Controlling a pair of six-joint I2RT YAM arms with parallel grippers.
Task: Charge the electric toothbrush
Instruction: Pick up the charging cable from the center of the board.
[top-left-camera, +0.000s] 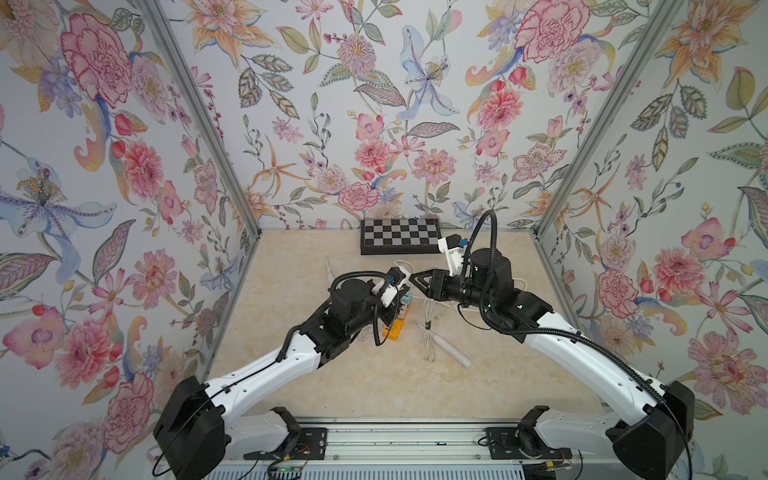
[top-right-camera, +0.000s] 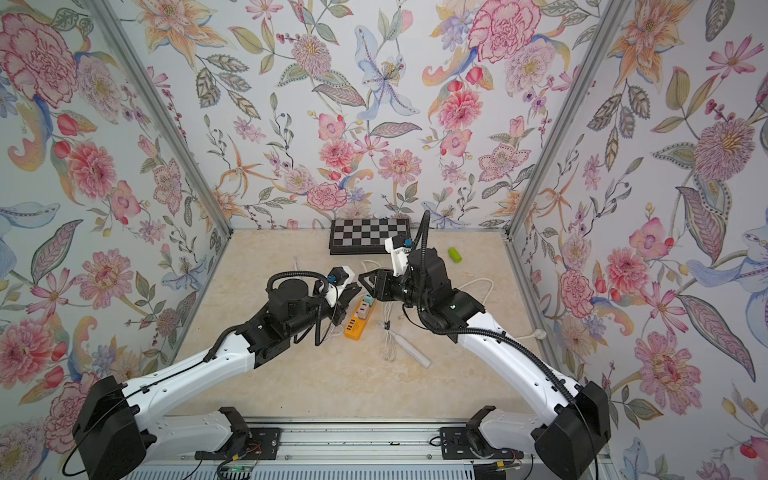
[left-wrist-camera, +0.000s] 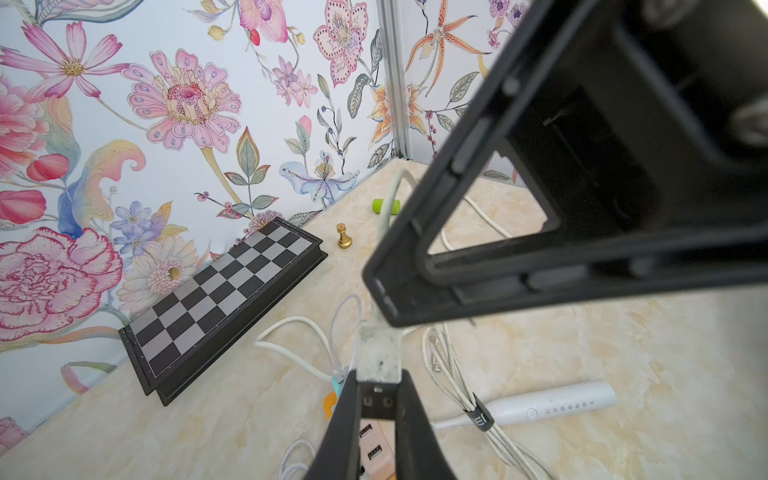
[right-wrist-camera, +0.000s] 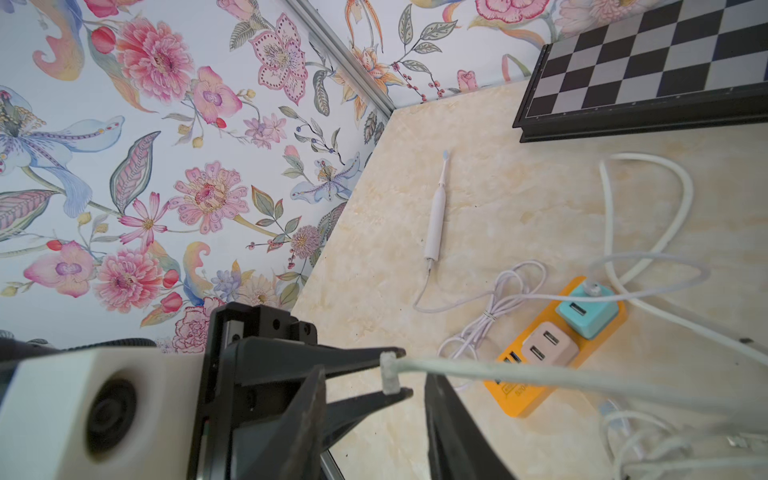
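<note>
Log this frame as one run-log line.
left claw: shut on USB plug | right claw: open at cable | plug: not in power strip | far toothbrush: on table

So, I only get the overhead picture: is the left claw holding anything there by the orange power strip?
Observer: Yes, its wrist camera shows the left claw shut on a white USB plug.
Visitor: Anything hidden behind the right arm?
Observer: A gold chess piece, standing upright beside the chessboard.
Visitor: Is the thin toothbrush by the left wall wired?
Observer: Yes, the right wrist camera shows a cord in its base.
</note>
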